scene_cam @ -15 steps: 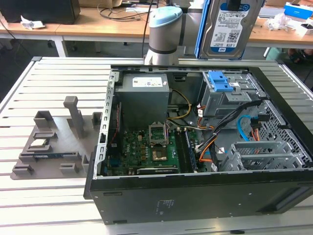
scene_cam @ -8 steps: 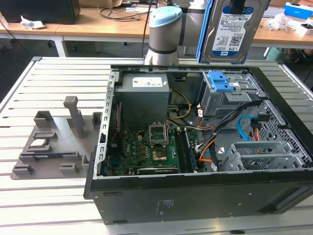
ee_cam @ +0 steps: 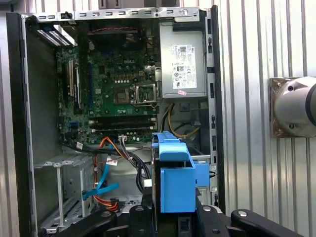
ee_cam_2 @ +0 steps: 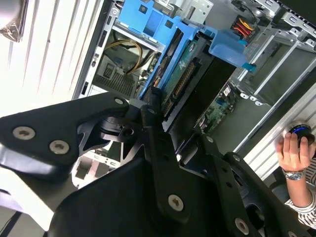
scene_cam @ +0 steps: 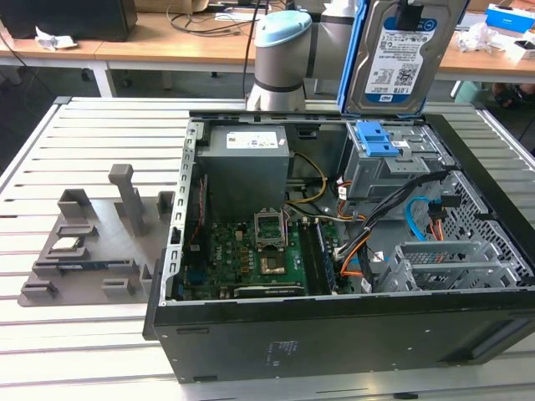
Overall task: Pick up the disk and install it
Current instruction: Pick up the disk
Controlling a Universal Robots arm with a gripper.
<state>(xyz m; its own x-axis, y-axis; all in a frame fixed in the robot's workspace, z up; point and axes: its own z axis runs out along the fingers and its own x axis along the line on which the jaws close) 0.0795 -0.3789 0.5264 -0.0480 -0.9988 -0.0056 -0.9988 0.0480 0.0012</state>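
Hanging upright above the open PC case [scene_cam: 334,334], the disk [scene_cam: 403,58] is clamped in the gripper [ee_cam_2: 179,118], jaws closed on it from both sides at its upper end; it's over the blue-topped drive cage [scene_cam: 380,146], not touching it.

Biggest risk imo: misalignment; if the disk's blue frame meets the cage rim at a tilt, it'd jam or get levered in the grip. Second: the cables [scene_cam: 422,219], blue, orange & black, lie loose just beside the cage; a low corner could snag one and tug a plug. Third: the grip's at one end only, so a knock vs. the case wall could twist the disk or let it slip; the motherboard [scene_cam: 251,255] lies near in the case, a bad place for a drop. In the second wrist view a person's hand [ee_cam_2: 295,148] rests outside the case, well apart.

Looks-wise: flat silver-grey rectangle, white-and-blue label facing the exterior view, bright blue plastic frame along its edges; in the first wrist view the disk [ee_cam: 175,180] shows edge-on, mostly blue frame w/ a tab sticking out; the surface [scene_cam: 100,134] under the case is slatted metal.
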